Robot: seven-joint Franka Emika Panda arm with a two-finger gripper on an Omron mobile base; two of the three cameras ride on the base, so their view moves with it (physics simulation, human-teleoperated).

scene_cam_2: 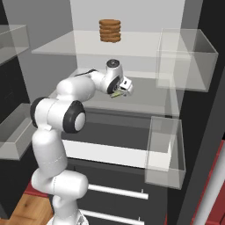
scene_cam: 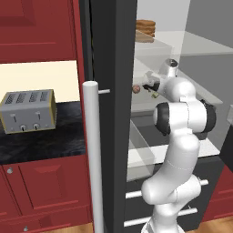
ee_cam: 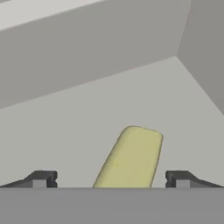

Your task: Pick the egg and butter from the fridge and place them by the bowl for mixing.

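Yellow butter (ee_cam: 129, 157) is lying between spread-apart jaws of gripper (ee_cam: 111, 178) | risk: fingertips nudging it sideways on fridge (scene_cam_2: 132, 99) shelf while closing.

A glossy white arm (scene_cam: 179, 150) of rounded segments with black joint bands, ending in dark-tipped tool (ee_cam: 111, 179) fingers.

A grey toaster (scene_cam: 28, 110) sits on the dark counter (scene_cam: 54, 141) — red cabinets (scene_cam: 45, 189) below.

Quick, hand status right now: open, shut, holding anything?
Hand: open, holding nothing; its fingertips stand on either side of the butter on the fridge shelf.
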